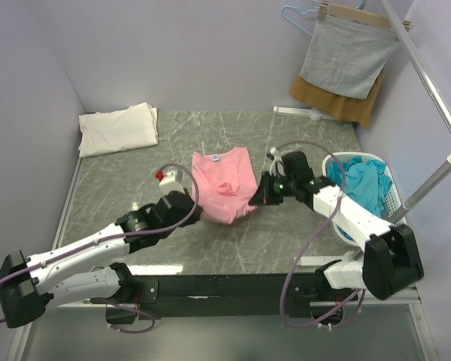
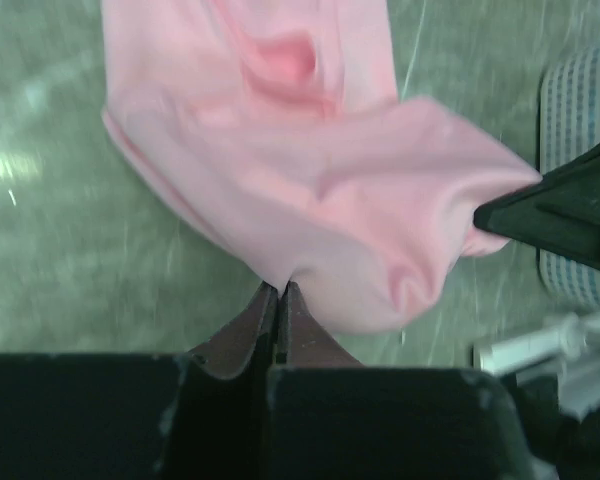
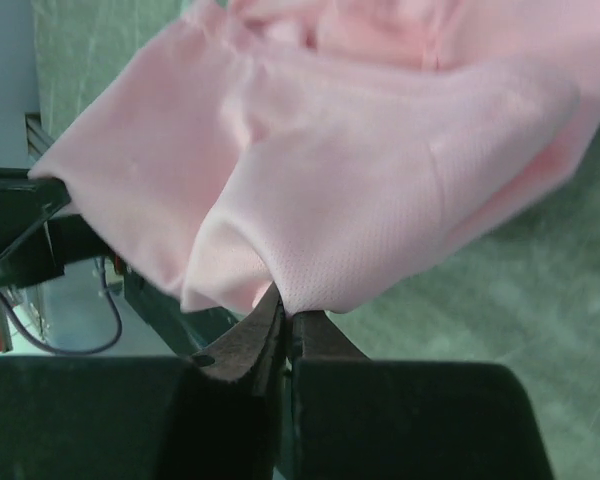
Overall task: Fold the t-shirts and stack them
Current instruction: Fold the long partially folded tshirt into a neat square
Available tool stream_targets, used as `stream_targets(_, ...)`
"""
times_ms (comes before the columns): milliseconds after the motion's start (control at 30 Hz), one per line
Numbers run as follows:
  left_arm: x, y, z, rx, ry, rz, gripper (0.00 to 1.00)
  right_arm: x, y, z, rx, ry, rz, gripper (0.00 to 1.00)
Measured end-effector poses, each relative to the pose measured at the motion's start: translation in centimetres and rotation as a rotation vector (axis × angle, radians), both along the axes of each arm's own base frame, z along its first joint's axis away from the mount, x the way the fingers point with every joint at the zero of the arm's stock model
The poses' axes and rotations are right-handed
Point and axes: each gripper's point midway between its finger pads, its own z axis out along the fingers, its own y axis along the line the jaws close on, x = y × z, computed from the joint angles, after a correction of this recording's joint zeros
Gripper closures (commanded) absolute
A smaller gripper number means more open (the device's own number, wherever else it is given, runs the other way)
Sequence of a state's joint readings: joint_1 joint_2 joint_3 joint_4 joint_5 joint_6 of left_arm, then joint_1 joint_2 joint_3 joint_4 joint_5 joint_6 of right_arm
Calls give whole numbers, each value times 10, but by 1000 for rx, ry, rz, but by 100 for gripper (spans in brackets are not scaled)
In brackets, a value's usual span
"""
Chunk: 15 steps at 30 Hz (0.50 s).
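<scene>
A pale pink t-shirt (image 1: 222, 184) lies in the middle of the table, its neck label at the far end and its near hem lifted. My left gripper (image 1: 195, 213) is shut on the hem's near left corner; in the left wrist view the pink t-shirt (image 2: 310, 190) bunches out of my left gripper (image 2: 280, 288). My right gripper (image 1: 254, 197) is shut on the near right corner, and the pink t-shirt (image 3: 380, 170) hangs from my right gripper (image 3: 288, 312). A folded cream-white t-shirt (image 1: 118, 128) rests at the far left. Teal-blue t-shirts (image 1: 362, 184) fill a basket.
The white basket (image 1: 388, 174) stands at the table's right edge beside my right arm. A grey cloth on a hanger (image 1: 347, 56) and a mustard-brown cloth (image 1: 331, 101) hang at the back right. A slanted metal pole (image 1: 436, 98) crosses the right side.
</scene>
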State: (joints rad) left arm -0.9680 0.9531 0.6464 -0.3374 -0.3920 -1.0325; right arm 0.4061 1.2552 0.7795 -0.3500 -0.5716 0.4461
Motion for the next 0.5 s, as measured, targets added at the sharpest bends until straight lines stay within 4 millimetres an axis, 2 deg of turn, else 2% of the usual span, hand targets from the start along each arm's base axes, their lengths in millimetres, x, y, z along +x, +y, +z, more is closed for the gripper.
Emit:
stream_targets(67, 21, 0, 16, 12, -43, 38, 99, 21, 6, 9, -9, -27, -3, 100)
stream_targets(133, 51, 6, 22, 30, -77, 93, 99, 48, 14, 15, -22, -44, -7, 100)
stream_targets(200, 71, 17, 17, 57, -83, 138, 99, 71, 17, 15, -38, -45, -16, 100)
stream_targets(300, 108, 40, -3, 127, -67, 204, 99, 112, 21, 11, -59, -44, -39, 100)
stream_targets(400, 143, 47, -16, 164, -50, 221, 99, 148, 22, 3, -71, -30, -51, 100)
stream_targets(500, 179, 44, -22, 169, -56, 217, 99, 181, 22, -11, -85, -10, -61, 100)
